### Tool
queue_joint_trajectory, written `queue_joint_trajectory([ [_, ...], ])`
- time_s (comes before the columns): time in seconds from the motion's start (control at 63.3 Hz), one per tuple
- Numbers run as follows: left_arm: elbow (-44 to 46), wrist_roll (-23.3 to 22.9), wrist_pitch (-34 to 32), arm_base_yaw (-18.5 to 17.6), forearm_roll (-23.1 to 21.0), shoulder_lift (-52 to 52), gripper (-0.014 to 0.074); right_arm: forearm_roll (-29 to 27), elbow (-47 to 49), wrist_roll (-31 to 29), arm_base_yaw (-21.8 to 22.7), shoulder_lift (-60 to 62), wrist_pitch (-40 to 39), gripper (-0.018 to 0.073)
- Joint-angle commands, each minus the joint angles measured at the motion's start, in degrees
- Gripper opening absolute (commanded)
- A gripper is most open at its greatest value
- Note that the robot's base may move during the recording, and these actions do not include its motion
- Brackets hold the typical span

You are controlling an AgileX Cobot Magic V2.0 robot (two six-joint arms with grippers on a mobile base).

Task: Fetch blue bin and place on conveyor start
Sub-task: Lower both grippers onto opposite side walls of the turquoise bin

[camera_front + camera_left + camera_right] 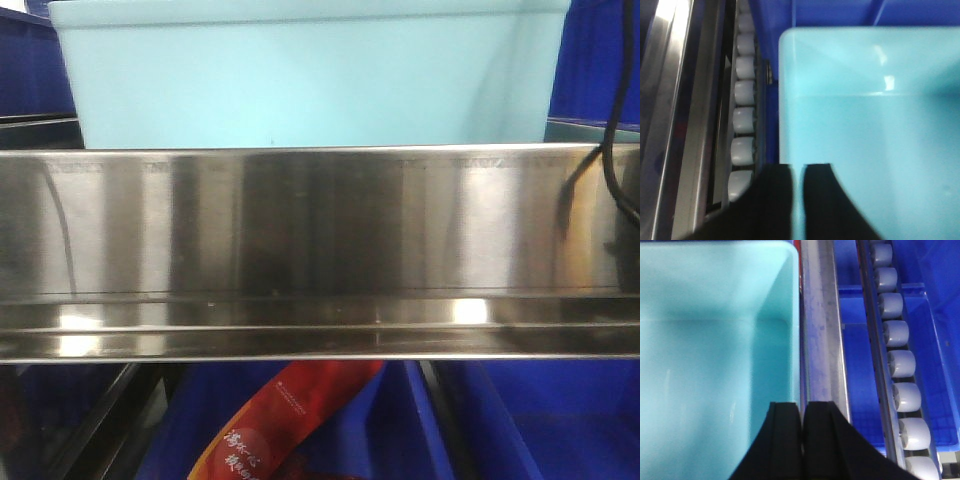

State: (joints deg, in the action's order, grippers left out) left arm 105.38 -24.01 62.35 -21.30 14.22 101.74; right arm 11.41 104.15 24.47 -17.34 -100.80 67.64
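The blue bin (310, 80) is a pale cyan tub standing on a level just above the steel shelf front. In the left wrist view my left gripper (797, 170) straddles the left wall of the blue bin (870, 140), its black fingers pinched on the rim with only a thin sliver of cyan between them. In the right wrist view my right gripper (802, 407) is shut on the right wall of the blue bin (705, 365), one finger inside and one outside. The conveyor start is out of view.
A shiny stainless-steel shelf front (320, 230) spans the front view below the tub. Rows of white rollers (742, 120) (900, 362) and a steel rail (822, 340) flank it. Dark blue bins (860, 375) (830, 12) lie around. A red packet (290, 420) lies lower down, and a black cable (612, 150) hangs at right.
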Motion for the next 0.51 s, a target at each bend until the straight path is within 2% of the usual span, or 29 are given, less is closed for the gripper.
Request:
queue_joint_trajectory([
  [0.0,0.53,-0.63,-0.32,0.00,0.05,0.17,0.0209,0.97,0.81,0.00,0.00,0.43,0.20,0.0085],
  [0.047,0.53,-1.07,-0.45,0.00,0.05,0.21,0.0247,0.97,0.81,-0.10,0.00,0.43,0.07,0.0152],
  [0.126,0.53,-2.10,-0.74,0.00,0.85,0.32,0.0265,0.81,0.81,-0.10,0.13,0.14,-0.39,0.0206],
  [0.379,0.53,-2.10,-0.25,0.95,2.30,2.16,0.0265,-0.42,0.81,-0.10,0.84,-2.37,-0.15,0.0216],
  [0.49,0.53,-2.10,0.11,2.23,0.51,3.21,0.0264,-0.42,0.81,-0.24,0.84,-3.75,0.34,0.0216],
])
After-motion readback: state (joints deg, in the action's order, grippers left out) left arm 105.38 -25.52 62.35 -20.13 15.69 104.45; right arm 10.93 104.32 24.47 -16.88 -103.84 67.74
